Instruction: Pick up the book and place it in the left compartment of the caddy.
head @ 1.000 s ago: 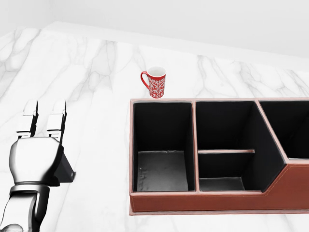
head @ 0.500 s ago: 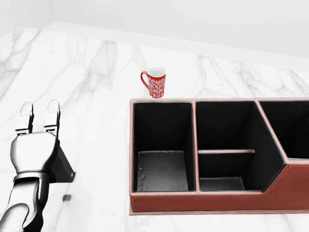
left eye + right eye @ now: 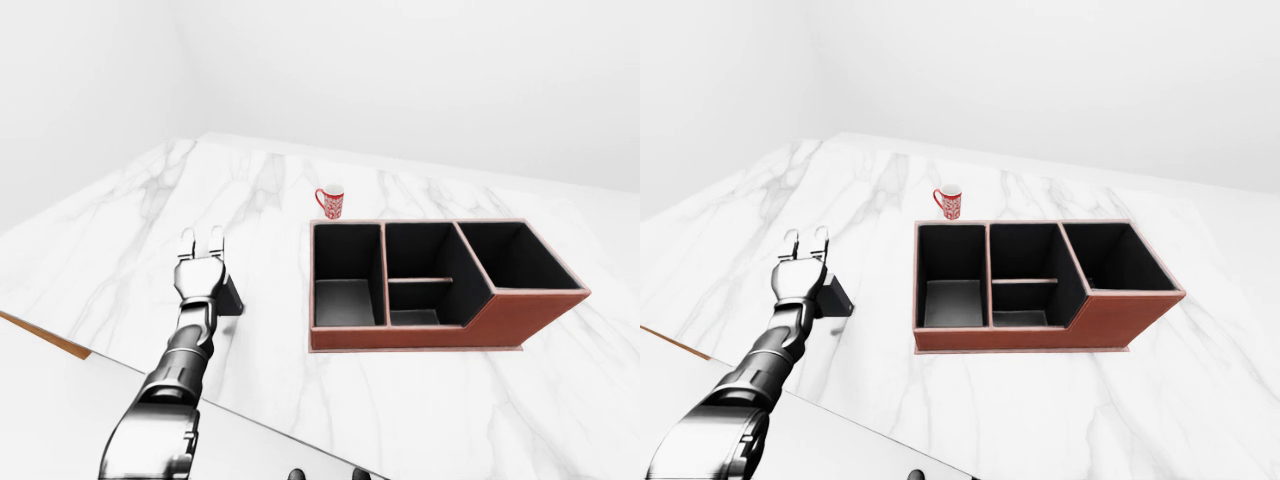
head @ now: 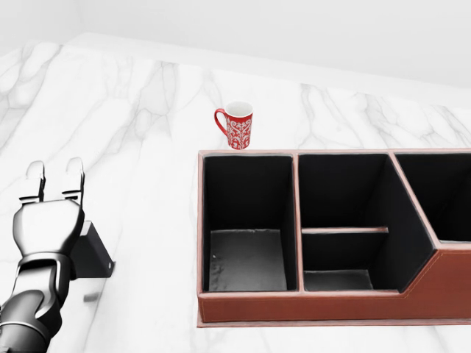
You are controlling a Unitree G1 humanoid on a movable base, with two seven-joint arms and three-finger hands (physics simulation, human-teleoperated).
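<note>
Near the tabletop's left edge, the left hand [image 4: 45, 220], fingers spread open, hovers just left of the dark book [image 4: 91, 254], likely stiff and light, best pinched across its covers; rightward, the caddy's [image 4: 316, 307] left compartment [image 4: 246, 257] stands empty.

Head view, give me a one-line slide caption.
Left hand beside the dark book, empty caddy right, red mug above it.
</note>
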